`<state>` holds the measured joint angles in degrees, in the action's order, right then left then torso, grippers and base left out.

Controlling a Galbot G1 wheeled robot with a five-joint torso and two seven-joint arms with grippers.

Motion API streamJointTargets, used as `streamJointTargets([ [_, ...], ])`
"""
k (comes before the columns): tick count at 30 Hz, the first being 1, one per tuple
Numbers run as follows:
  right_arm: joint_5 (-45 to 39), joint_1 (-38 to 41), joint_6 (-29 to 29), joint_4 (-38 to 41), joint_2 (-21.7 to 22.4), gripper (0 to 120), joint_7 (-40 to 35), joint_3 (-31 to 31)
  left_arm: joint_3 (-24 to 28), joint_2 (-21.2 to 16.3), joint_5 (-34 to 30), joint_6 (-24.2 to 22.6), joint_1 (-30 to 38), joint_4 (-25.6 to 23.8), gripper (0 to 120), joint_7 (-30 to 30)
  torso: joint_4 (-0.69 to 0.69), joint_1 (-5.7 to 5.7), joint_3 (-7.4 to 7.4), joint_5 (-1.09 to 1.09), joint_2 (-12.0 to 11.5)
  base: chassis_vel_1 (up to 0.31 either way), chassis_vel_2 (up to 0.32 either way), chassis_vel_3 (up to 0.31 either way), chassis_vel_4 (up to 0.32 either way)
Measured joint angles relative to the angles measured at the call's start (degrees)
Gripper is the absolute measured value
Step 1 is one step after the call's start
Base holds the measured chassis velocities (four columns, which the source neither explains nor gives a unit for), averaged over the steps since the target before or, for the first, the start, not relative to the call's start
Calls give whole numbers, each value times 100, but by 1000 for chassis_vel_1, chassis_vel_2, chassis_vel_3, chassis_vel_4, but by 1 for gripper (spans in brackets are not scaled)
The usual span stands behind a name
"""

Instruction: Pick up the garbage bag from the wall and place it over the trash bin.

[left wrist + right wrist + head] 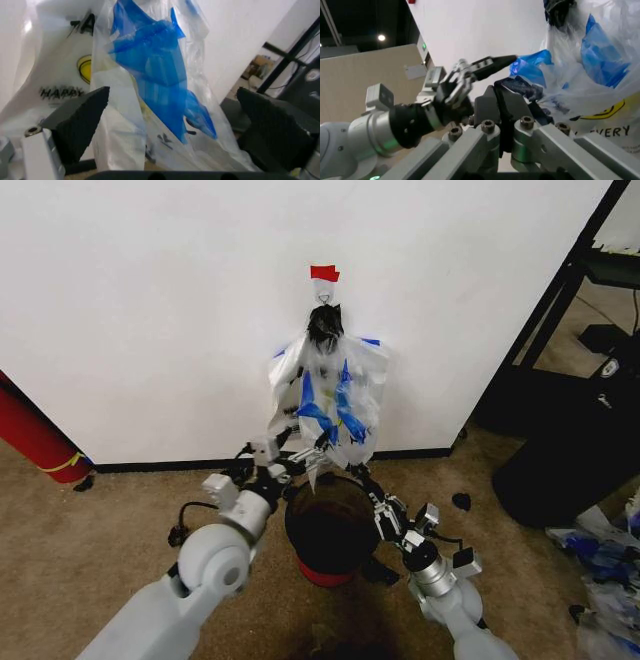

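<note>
I've got the garbage bag (335, 405) in the upper middle of the head view, hanging on the wall (150, 310) from a hook under a bit of red tape (324, 273). Its long axis runs straight up and down: the gathered dark top sits at the hook and the loose open end points down toward the trash bin (330, 530), which stands on the carpet directly under it, low in the centre of the frame. A white bag with a yellow smiley (85, 67) hangs behind it, close against the same wall.

My left gripper (290, 460) is stretched forward from the lower left, up at the bag's bottom edge. In the left wrist view its dark fingers (80, 116) are spread wide, one on each side of the clear plastic with its blue patches (155, 67), not pressing on it. My right gripper (368, 488) reaches in from the lower right, just beside the bin's rim and below the bag's hem. In the right wrist view its fingers (505, 105) sit pressed together close to the crinkled plastic, and I can't tell whether any film is caught between them.

A black rack (575, 290) and a dark bulky bag (570, 470) stand off to the right, well apart from the bin, and a red cylinder (35, 430) leans at the left edge.
</note>
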<state>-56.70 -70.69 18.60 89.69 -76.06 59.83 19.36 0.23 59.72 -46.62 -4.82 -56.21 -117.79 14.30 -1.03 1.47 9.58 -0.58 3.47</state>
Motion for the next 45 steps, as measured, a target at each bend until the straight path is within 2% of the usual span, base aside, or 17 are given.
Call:
streamJointTargets([
  [5, 33, 17, 4, -42, -47, 0, 1, -62, 183, 236, 300, -57, 417, 341, 100, 386, 0, 0, 0, 0, 0, 0, 0, 0, 0],
  [17, 69, -18, 27, -55, -116, 0, -12, -88, 263, 651, 247, -294, 672, 685, 96, 921, -1, -1, 0, 0, 0, 0, 0, 0, 0],
  [21, 76, -29, 27, -12, -124, 0, -21, -86, 250, 722, 197, -297, 672, 720, 81, 979, -1, -1, -1, 0, 1, 0, 0, 0, 0],
  [22, 76, -29, 27, -12, -124, 0, -21, -86, 250, 722, 197, -297, 672, 720, 81, 979, -1, -1, -1, 0, 1, 0, 0, 0, 0],
  [28, 84, -39, 40, -2, -121, 0, -36, -61, 185, 723, 225, -254, 575, 658, 55, 977, 0, -1, -1, 0, 1, 0, 0, 0, 0],
  [30, 84, -39, 46, -2, -120, 0, -41, -53, 172, 707, 240, -228, 549, 640, 52, 937, 0, -1, -1, 0, 1, 0, 0, 0, 0],
  [34, 84, -39, 63, -12, -114, 0, -59, -24, 142, 667, 422, -123, 468, 607, 34, 760, 0, -1, -1, 0, 1, 0, 0, 0, 0],
  [40, 83, -51, 86, -16, -93, 0, -65, 4, 129, 655, 462, -112, 402, 526, 17, 672, -1, -1, -1, 0, 1, 0, 0, 0, 0],
  [43, 84, -68, 115, 15, -68, 0, -87, 34, 97, 631, 466, -118, 360, 462, 3, 657, -1, -1, -1, 0, 1, 0, 0, 0, 0],
  [45, 85, -74, 123, 24, -63, 0, -90, 40, 88, 622, 466, -120, 351, 446, 0, 656, -1, -1, -1, 0, 1, 0, 0, 0, 0],
])
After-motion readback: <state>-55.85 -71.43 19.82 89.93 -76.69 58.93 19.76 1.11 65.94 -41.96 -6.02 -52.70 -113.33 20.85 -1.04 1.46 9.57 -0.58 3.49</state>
